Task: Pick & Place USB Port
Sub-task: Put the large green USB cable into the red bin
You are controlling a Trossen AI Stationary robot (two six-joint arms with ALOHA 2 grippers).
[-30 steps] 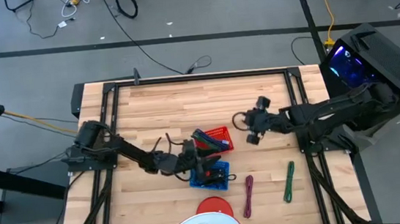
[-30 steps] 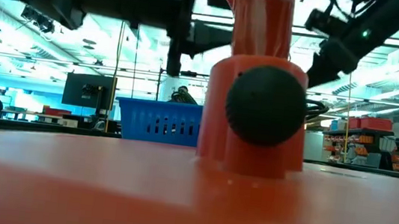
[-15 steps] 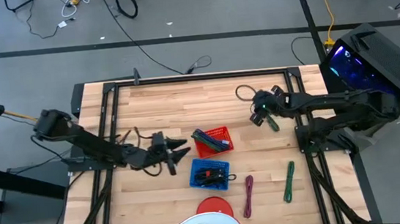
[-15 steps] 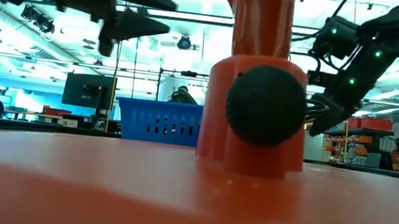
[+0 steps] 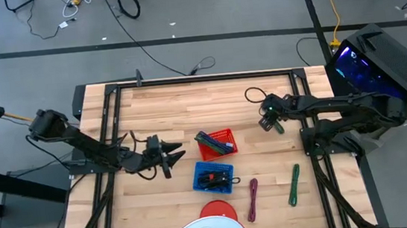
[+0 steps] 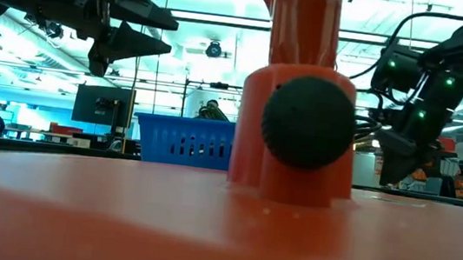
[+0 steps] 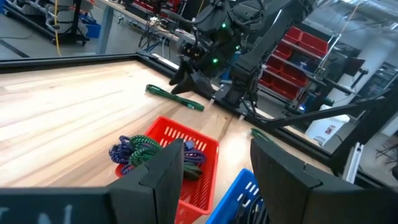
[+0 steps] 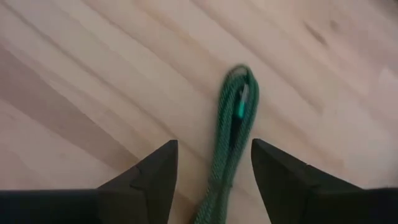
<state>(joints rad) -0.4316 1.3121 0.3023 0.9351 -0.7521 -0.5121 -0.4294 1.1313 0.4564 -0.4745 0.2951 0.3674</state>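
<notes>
My right gripper (image 8: 214,171) stands wide apart above a green cable (image 8: 233,134) near the counter's (image 5: 187,104) right edge, holding nothing. Left gripper (image 5: 172,156) apart too. Red basket (image 5: 223,137) holds cables; blue basket (image 5: 199,180) a black cable.

My high camera looks straight down on the whole table (image 5: 166,110). My low one sits at tabletop level, hard against a red post (image 6: 299,111) that fills mid-frame, facing the room. The left wrist camera looks across at the red basket (image 7: 180,168), also seen centre-frame from above. The right wrist camera points down, close over a green cable (image 8: 233,143).
</notes>
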